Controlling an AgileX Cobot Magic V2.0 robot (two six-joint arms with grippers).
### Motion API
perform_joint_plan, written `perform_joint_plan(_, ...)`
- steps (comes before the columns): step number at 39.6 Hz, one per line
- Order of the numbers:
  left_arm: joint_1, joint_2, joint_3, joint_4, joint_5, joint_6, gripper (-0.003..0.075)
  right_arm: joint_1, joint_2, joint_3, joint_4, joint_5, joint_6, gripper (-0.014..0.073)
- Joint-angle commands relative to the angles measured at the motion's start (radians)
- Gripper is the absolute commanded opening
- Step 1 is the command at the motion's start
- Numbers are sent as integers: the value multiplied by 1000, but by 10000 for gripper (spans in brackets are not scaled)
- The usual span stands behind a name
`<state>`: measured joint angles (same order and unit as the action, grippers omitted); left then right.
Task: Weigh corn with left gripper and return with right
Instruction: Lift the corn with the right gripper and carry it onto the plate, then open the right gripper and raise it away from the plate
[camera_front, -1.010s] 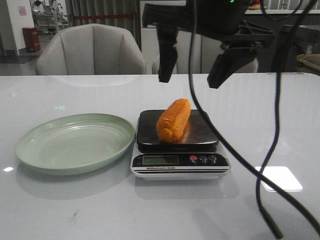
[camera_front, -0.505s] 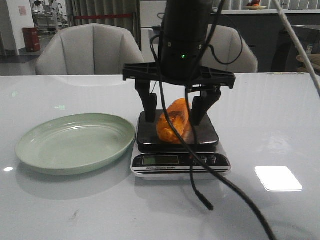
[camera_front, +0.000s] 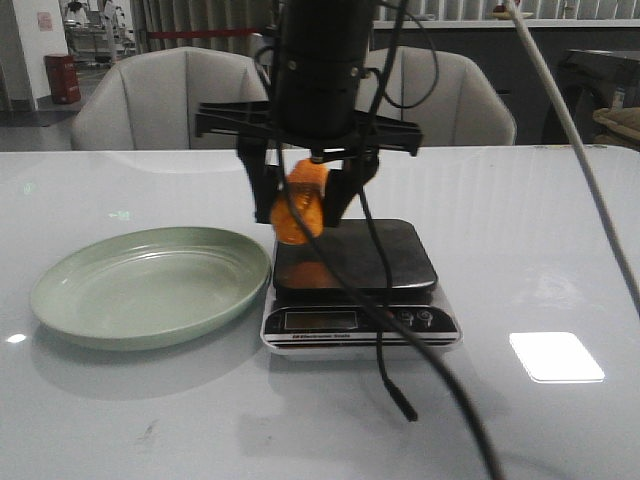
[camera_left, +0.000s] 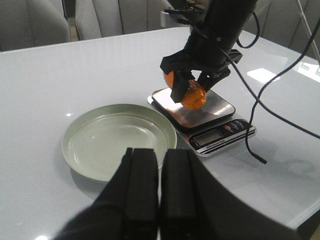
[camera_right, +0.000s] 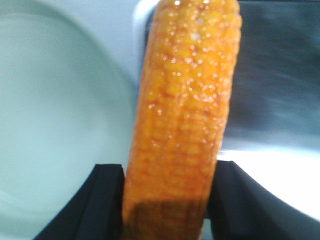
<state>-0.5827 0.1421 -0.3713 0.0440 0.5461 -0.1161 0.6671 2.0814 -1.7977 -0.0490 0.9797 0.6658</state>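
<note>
My right gripper (camera_front: 300, 205) is shut on the orange-yellow corn (camera_front: 301, 203) and holds it in the air over the left edge of the scale (camera_front: 360, 285), close to the pale green plate (camera_front: 150, 283). In the right wrist view the corn (camera_right: 182, 115) sits between both black fingers (camera_right: 107, 200), with the plate (camera_right: 50, 115) to one side and the dark scale top (camera_right: 275, 75) to the other. In the left wrist view my left gripper (camera_left: 160, 170) is shut and empty, held high above the table, well away from the plate, and the corn (camera_left: 190, 92) hangs above the scale (camera_left: 200, 112).
Black cables (camera_front: 385, 340) hang from the right arm over the scale's front and onto the table. Grey chairs (camera_front: 180, 100) stand behind the white table. A bright light patch (camera_front: 555, 357) lies on the table at the right.
The right gripper came down onto the corn on the scale, closed on it, and has lifted it up and to the left toward the plate.
</note>
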Motion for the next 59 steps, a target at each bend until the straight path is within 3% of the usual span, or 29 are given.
perform_joint_plan(1,0,11,-27,1,-76,-2,113,58,-63,-41,20,-81,-44,228)
perform_joint_plan(8,0,11,-27,1,-76,-2,113,143,-36,-41,49,-258,-46,231)
perform_joint_plan(14,0,11,-27,1,-76,-2,113,158,7,-41,107,-322,-46,253)
perform_joint_plan(25,0,11,-27,1,-76,-2,113,157,67,-51,132,-314,-46,570)
perform_joint_plan(29,0,11,-27,1,-76,-2,113,157,67,-53,132,-314,-46,611)
perform_joint_plan(41,0,11,-27,1,-76,-2,113,62,5,-151,130,-56,-96,608)
perform_joint_plan(59,0,11,-27,1,-76,-2,113,-150,-223,-144,120,214,-459,608)
